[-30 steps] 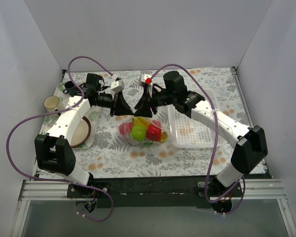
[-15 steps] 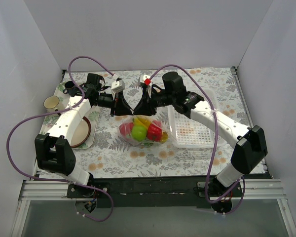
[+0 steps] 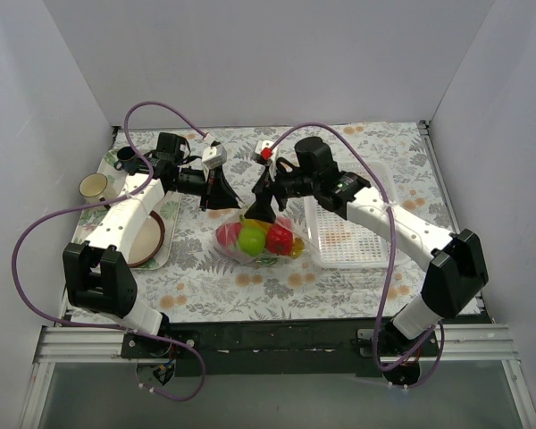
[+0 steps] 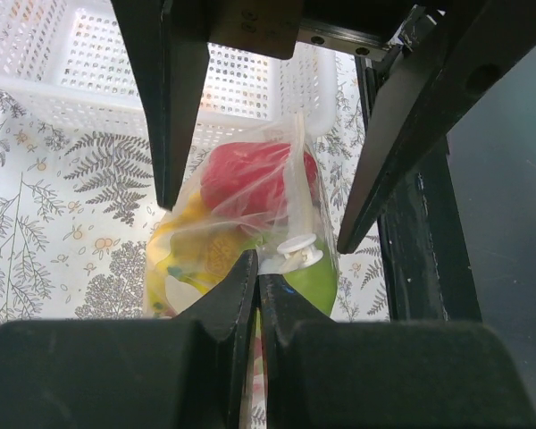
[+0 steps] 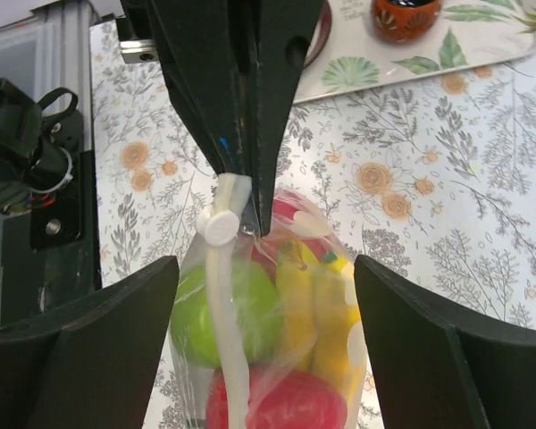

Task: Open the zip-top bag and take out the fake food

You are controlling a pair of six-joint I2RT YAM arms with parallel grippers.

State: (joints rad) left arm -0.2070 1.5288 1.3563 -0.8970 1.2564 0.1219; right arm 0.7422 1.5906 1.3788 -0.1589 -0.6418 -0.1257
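The zip-top bag [image 3: 261, 239] lies mid-table, holding the fake food: green apple [image 3: 251, 239], red pepper [image 3: 280, 239], yellow banana [image 3: 256, 220]. My left gripper [image 3: 234, 206] is shut on the bag's zip edge beside the white slider [image 4: 299, 249]; the left wrist view shows the grip [image 4: 257, 264]. My right gripper [image 3: 257, 214] is open just above the bag. In the right wrist view its fingers [image 5: 266, 268] straddle the bag [image 5: 286, 357] without touching, with apple [image 5: 237, 308], banana [image 5: 314, 299] and pepper [image 5: 281, 404] between them.
A white perforated basket [image 3: 350, 234] stands right of the bag; it also shows in the left wrist view [image 4: 62, 67]. A leaf-print tray [image 3: 107, 207] at left holds mugs [image 3: 94, 186] and a brown dish [image 3: 150, 238]. The table's dark front edge [image 3: 268, 326] is near.
My right gripper has moved down and toward the bag, and now stands open over it. My left gripper has kept its hold and barely moved.
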